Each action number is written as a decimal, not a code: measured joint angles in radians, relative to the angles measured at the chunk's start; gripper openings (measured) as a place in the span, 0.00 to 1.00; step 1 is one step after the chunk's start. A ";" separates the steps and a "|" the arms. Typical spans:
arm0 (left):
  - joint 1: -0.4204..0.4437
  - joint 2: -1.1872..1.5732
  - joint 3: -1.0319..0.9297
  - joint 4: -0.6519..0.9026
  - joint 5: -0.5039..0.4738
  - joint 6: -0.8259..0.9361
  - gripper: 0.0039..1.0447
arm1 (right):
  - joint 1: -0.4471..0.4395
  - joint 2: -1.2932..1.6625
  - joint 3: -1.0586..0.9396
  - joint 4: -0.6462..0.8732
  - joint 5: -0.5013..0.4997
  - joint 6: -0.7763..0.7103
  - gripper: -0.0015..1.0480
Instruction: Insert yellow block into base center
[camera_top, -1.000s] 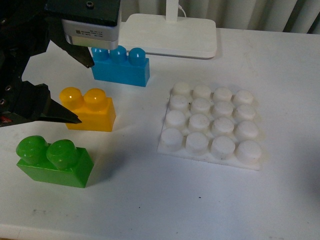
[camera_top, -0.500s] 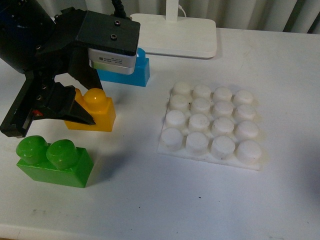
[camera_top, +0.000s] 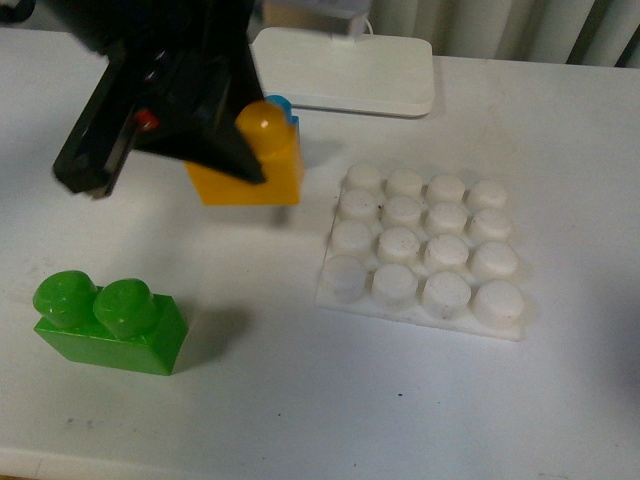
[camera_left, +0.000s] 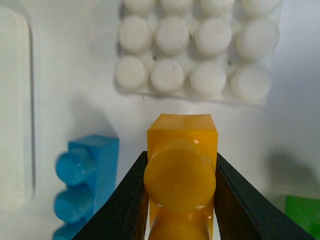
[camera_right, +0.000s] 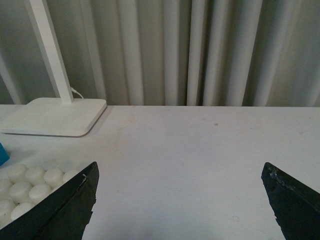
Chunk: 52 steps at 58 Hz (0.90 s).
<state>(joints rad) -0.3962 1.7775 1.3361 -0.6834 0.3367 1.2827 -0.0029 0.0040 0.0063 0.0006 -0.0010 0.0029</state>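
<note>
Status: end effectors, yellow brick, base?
Left end effector shut on orange-yellow two-stud plastic brick, aloft. Right end effector open. White square studded plastic base bare.

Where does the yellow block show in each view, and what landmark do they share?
Front view: yellow block upper left of centre, left of the base.
Left wrist view: block between the fingers of the left end effector.
Right wrist view: not in it.
Shared landmark: the base, in all three.
</note>
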 joint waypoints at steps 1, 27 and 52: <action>-0.010 0.000 0.012 -0.001 0.000 -0.005 0.30 | 0.000 0.000 0.000 0.000 0.000 0.000 0.91; -0.196 0.129 0.166 -0.009 -0.065 -0.066 0.30 | 0.000 0.000 0.000 0.000 0.000 0.000 0.91; -0.204 0.229 0.259 -0.031 -0.077 -0.066 0.29 | 0.000 0.000 0.000 0.000 0.000 0.000 0.91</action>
<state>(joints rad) -0.6003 2.0068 1.5955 -0.7139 0.2600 1.2163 -0.0029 0.0040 0.0063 0.0006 -0.0010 0.0029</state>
